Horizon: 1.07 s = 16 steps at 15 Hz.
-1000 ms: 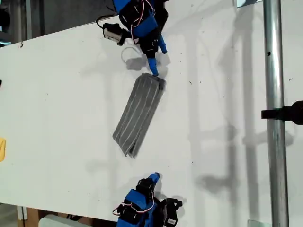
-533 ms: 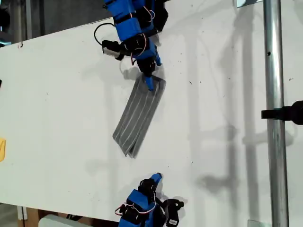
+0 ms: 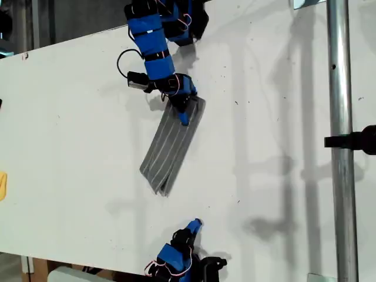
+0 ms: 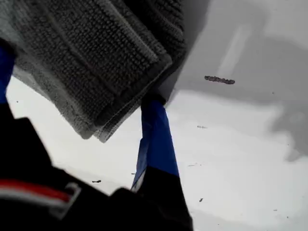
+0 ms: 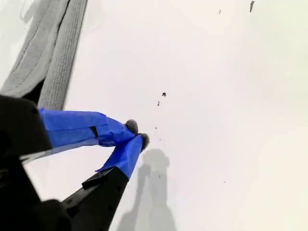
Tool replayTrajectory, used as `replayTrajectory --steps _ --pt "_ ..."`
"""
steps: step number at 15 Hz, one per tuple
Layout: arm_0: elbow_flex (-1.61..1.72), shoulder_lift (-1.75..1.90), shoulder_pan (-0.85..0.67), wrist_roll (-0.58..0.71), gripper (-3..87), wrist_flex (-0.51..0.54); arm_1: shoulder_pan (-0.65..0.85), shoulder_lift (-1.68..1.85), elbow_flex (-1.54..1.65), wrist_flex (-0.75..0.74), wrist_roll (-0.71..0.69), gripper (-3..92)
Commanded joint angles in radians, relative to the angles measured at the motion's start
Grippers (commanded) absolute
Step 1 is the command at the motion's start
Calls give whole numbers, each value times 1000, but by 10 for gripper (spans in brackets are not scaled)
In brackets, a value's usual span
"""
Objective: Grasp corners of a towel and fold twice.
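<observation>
The towel (image 3: 173, 144) lies on the white table (image 3: 70, 117) folded into a narrow grey striped strip, running slantwise in the exterior view. My first gripper (image 3: 183, 111) is down on the strip's upper end. In the first wrist view the towel (image 4: 96, 62) fills the space between the blue fingers (image 4: 156, 139), which stand wide apart; my first gripper (image 4: 77, 79) is open around that folded end. My second gripper (image 3: 194, 224) sits near the exterior view's bottom edge, apart from the towel. In the second wrist view my second gripper (image 5: 137, 134) is shut on nothing, with the towel (image 5: 48, 53) some way off.
A metal pole (image 3: 341, 141) with a black clamp (image 3: 358, 140) crosses the exterior view's right. A yellow object (image 3: 2, 185) shows at that view's left edge. The table's far edge runs behind the first arm's base.
My first gripper has come down from beyond the towel's upper end onto that end. My second gripper has drawn back slightly toward the exterior view's bottom edge. The towel has not moved.
</observation>
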Motion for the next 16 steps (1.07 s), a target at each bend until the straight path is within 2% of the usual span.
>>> replayTrajectory --steps 1,8,10,13,15,16 --pt "8 120 9 -11 -26 71 48 2 -54 12 -25 495" --pt "29 121 18 5 -26 77 245 3 -40 -2 -184 465" --pt "28 121 25 8 -26 80 195 78 -2 -37 -213 462" --pt "32 121 25 9 -26 80 72 365 80 67 -109 484" --pt "34 121 17 21 -26 77 34 511 147 193 -9 502" --pt "34 121 15 25 -26 75 25 563 190 199 29 502"
